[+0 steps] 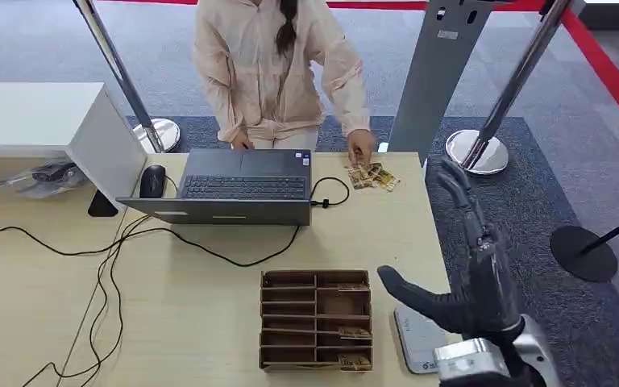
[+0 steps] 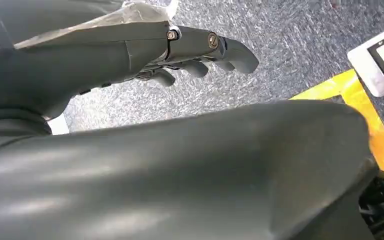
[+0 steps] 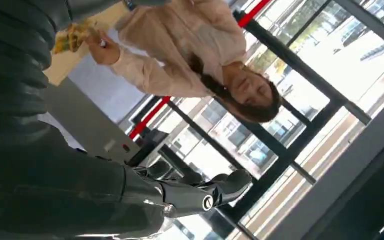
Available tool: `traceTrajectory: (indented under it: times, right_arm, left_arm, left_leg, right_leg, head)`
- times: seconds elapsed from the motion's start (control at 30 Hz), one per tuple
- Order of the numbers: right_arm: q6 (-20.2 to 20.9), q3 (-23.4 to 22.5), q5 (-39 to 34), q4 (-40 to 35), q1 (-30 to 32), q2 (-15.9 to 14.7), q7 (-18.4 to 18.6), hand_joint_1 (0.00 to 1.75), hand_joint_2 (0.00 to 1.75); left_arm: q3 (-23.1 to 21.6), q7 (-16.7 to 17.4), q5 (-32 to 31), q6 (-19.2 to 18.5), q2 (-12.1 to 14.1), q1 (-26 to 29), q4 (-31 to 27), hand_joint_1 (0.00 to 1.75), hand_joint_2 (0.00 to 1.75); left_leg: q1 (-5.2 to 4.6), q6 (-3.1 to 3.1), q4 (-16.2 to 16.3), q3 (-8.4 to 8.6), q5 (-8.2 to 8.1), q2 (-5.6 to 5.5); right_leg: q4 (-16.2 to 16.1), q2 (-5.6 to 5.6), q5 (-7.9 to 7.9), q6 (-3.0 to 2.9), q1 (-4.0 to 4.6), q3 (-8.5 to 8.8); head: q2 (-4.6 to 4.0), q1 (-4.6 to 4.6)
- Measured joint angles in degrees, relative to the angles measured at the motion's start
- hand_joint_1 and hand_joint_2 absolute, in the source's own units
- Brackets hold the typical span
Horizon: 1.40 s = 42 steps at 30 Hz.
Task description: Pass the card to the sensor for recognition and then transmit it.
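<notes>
**Right hand raised and empty, card on desk under the person's hand**

Far left: white cabinet [image 1: 32, 121] on the wooden desk [image 1: 201, 322], with a plastic-wrapped item [image 1: 40, 176] beside it. Black cables [image 1: 113, 258] trail across the desk toward the laptop. A black mouse [image 1: 152, 181] sits just left of the open laptop [image 1: 238, 189], whose screen lies folded back toward me.

Behind the laptop stands a person in a pale jacket [image 1: 270, 72], leaning over the far desk edge. The person's hand [image 1: 360, 147] touches the card [image 1: 372, 176], which lies flat on the desk just right of the laptop, at the far edge. The card [image 3: 72, 37] also shows in my right wrist view, under that hand.

Near edge, centre: brown cardboard divider tray [image 1: 316, 319], a few cards in its lower slots. Just right of it, the white sensor pad [image 1: 419, 339], partly behind my arm.

My right hand [image 1: 471, 266] is up over the desk's right edge, thumb out to the side, fingers [image 1: 459, 189] stretched forward and apart, holding nothing, well apart from the card.

My left hand [image 2: 190, 55] hangs over grey carpet [image 2: 290, 45], fingers curled lightly, nothing in it; I cannot tell how far they are closed.
</notes>
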Motion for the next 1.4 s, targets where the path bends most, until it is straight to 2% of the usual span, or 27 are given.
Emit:
traceTrajectory:
  times: [0.1, 0.17, 0.27, 0.37, 0.43, 0.7, 1.0, 1.13, 1.17, 1.2, 1.23, 1.3, 1.33, 1.37, 1.4]
  right_arm:
    - [-3.3, 0.5, 9.6, 1.1, 0.0, 0.3, 1.9, 0.00, 1.75]
    - [-5.6, 0.9, 13.3, 2.1, 0.0, 0.5, 2.6, 0.00, 1.75]
    - [-11.0, 1.5, 19.7, 4.4, 0.0, 0.8, 3.7, 0.00, 1.75]
    - [-16.8, 2.2, 29.1, 7.9, 0.3, 1.2, 6.0, 0.00, 1.75]
    - [-17.8, 2.7, 30.8, 10.5, 0.4, 1.4, 6.8, 0.00, 1.75]
    - [-17.9, 3.1, 26.5, 17.8, 1.9, 3.1, 2.4, 0.00, 1.75]
    - [-17.8, 6.9, 10.1, 22.8, 1.0, 3.6, -1.1, 0.00, 1.75]
    - [-17.8, 7.8, 5.9, 23.7, 0.6, 3.6, -2.5, 0.00, 1.75]
    - [-17.8, 8.0, 5.6, 23.9, 0.5, 3.6, -2.6, 0.03, 1.75]
    - [-17.8, 8.1, 5.4, 24.0, 0.4, 3.6, -2.8, 0.16, 1.75]
    - [-17.8, 8.2, 5.0, 24.2, 0.3, 3.6, -3.0, 0.16, 1.75]
    - [-17.8, 8.4, 4.6, 24.5, 0.3, 3.6, -3.3, 0.54, 1.75]
    - [-17.8, 8.5, 4.4, 24.7, 0.2, 3.6, -3.6, 0.63, 1.75]
    - [-17.8, 8.6, 4.3, 24.8, 0.2, 3.6, -3.8, 0.94, 1.75]
    - [-17.8, 8.6, 4.1, 24.9, 0.2, 3.6, -4.0, 1.40, 1.75]
  left_arm:
    - [0.0, 0.0, -0.1, 0.0, 0.0, 0.0, 0.0, 0.00, 0.00]
    - [0.0, 0.0, -0.3, 0.0, 0.0, -0.1, 0.0, 0.00, 0.00]
    - [0.0, 0.2, -0.7, 0.0, 0.0, -0.1, 0.0, 0.00, 0.00]
    - [-0.1, 0.6, -0.9, -0.2, 0.1, -0.2, 0.0, 0.00, 0.00]
    - [-0.1, 0.6, -0.9, -0.2, 0.1, -0.3, 0.0, 0.00, 0.00]
    - [-0.1, 0.6, -0.8, -0.3, 0.4, -0.4, 0.0, 0.00, 0.00]
    - [-0.2, 0.6, -0.2, -0.7, 0.8, -0.5, 0.0, 0.00, 0.00]
    - [-0.4, 0.6, 0.0, -0.7, 1.0, -0.5, 0.0, 0.00, 0.00]
    - [-0.4, 0.6, 0.0, -0.7, 1.0, -0.5, 0.0, 0.00, 0.00]
    - [-0.5, 0.6, 0.0, -0.7, 1.0, -0.5, 0.0, 0.00, 0.00]
    - [-0.5, 0.6, 0.1, -0.7, 1.0, -0.5, 0.0, 0.00, 0.00]
    - [-0.5, 0.5, 0.1, -0.8, 1.1, -0.5, 0.0, 0.00, 0.00]
    - [-0.5, 0.5, 0.1, -0.9, 1.1, -0.5, 0.0, 0.00, 0.00]
    - [-0.5, 0.5, 0.2, -0.9, 1.2, -0.5, 0.0, 0.00, 0.00]
    - [-0.5, 0.5, 0.2, -0.9, 1.2, -0.5, 0.0, 0.00, 0.00]
  left_leg:
    - [0.00, 0.00, 0.0, 0.00, 0.00, 0.00]
    - [0.00, 0.00, 0.0, -0.01, 0.00, 0.00]
    - [0.00, 0.00, 0.0, 0.01, 0.00, 0.00]
    - [0.00, 0.00, 0.0, 0.01, 0.00, 0.00]
    - [0.00, 0.00, 0.0, 0.01, 0.00, 0.00]
    - [0.01, 0.00, 0.0, 0.00, 0.00, -0.01]
    - [0.00, 0.00, 0.0, -0.01, 0.00, -0.01]
    - [0.00, 0.00, 0.0, 0.00, 0.00, -0.01]
    - [0.00, 0.00, 0.0, -0.01, 0.00, 0.00]
    - [0.00, 0.00, 0.0, 0.00, 0.00, 0.00]
    - [0.00, 0.00, 0.0, 0.00, 0.00, -0.01]
    - [0.00, 0.00, 0.0, 0.00, 0.00, -0.01]
    - [0.00, 0.00, 0.0, 0.00, 0.00, 0.00]
    - [0.00, 0.00, 0.0, 0.00, 0.00, 0.00]
    - [0.00, 0.00, 0.0, 0.00, 0.00, 0.00]
  right_leg:
    - [0.0, 0.00, 0.00, 0.00, 0.00, 0.01]
    - [0.0, 0.00, 0.00, 0.00, 0.00, 0.01]
    - [0.0, 0.00, 0.00, 0.00, 0.00, 0.02]
    - [0.0, 0.00, 0.00, 0.00, 0.00, 0.02]
    - [0.0, 0.00, 0.00, 0.00, 0.00, 0.02]
    - [0.0, 0.00, 0.00, 0.00, 0.00, 0.00]
    - [0.0, 0.00, 0.00, 0.00, 0.00, 0.01]
    - [0.0, 0.00, 0.00, 0.00, 0.00, 0.01]
    - [0.0, 0.00, 0.00, 0.00, 0.00, 0.01]
    - [0.0, 0.00, 0.00, 0.00, 0.00, 0.01]
    - [0.0, 0.00, 0.00, 0.00, 0.00, 0.01]
    - [0.0, 0.00, 0.00, 0.00, 0.00, 0.01]
    - [0.0, 0.00, 0.00, 0.00, 0.00, 0.01]
    - [0.0, 0.00, 0.00, 0.00, 0.00, 0.01]
    - [0.0, 0.00, 0.00, 0.00, 0.00, 0.01]
  head:
    - [0.00, 0.00]
    - [0.00, 0.04]
    - [0.00, 0.02]
    - [0.00, 0.00]
    - [0.00, 0.00]
    - [0.00, 0.02]
    - [0.00, 0.02]
    - [0.00, 0.02]
    - [0.00, 0.00]
    - [0.00, 0.02]
    - [0.00, 0.00]
    - [0.00, 0.00]
    - [0.00, 0.02]
    - [0.02, 0.00]
    - [0.00, 0.02]
